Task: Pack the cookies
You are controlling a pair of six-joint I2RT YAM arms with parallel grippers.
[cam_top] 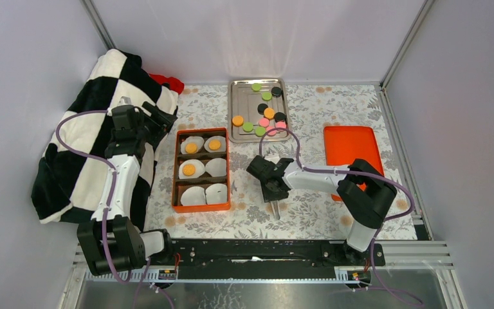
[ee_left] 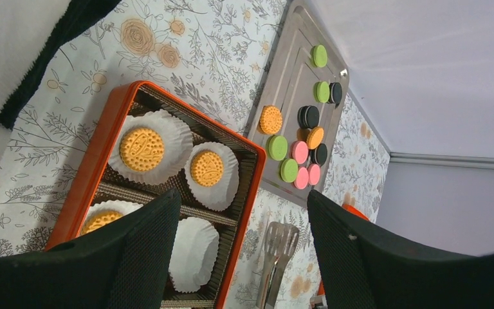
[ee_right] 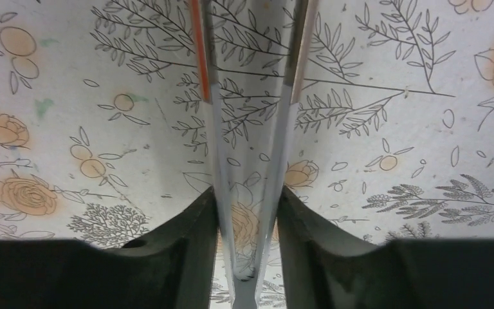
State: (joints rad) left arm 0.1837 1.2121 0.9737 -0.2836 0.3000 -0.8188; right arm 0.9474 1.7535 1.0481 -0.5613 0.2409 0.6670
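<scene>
Mid-pack at the table, approx. halfway by the look of it; seated in white liners (cam_top: 216,167) inside the orange box (cam_top: 202,207), three orange cookies (cam_top: 192,147), filling both far slots and the middle-left one; left bare, three liners: middle-right and the near pair.

Waiting on the steel tray (cam_top: 234,87) at the far edge, the rest of the cookies (cam_top: 264,112) in green, pink, black and orange, bunched toward the tray's near end w/ one orange disc right at its left rim.

Pinched between the fingers of the right gripper (ee_right: 247,206), a pair of metal tongs (ee_right: 276,129), both blades squeezed close together; held over the floral cloth (cam_top: 309,212) just right of the box, well short of the tray; height above the cloth hard to judge.

Raised over the checked blanket (cam_top: 83,141) at far left, the left gripper (ee_left: 241,206), fingers spread wide, nothing between them, looking down on box and tray.

Parked at right, apart from the action, an orange lid (cam_top: 352,151).

Step in hand, prob.: fetching cookie no. four w/ the tongs.

Next move, as judged: ease the squeeze so the blades part; carry the tips out to the tray; straddle one disc at the cluster's edge w/o nudging its neighbours; close gently; then across to a bare liner, prob. middle-right, and release flat.
</scene>
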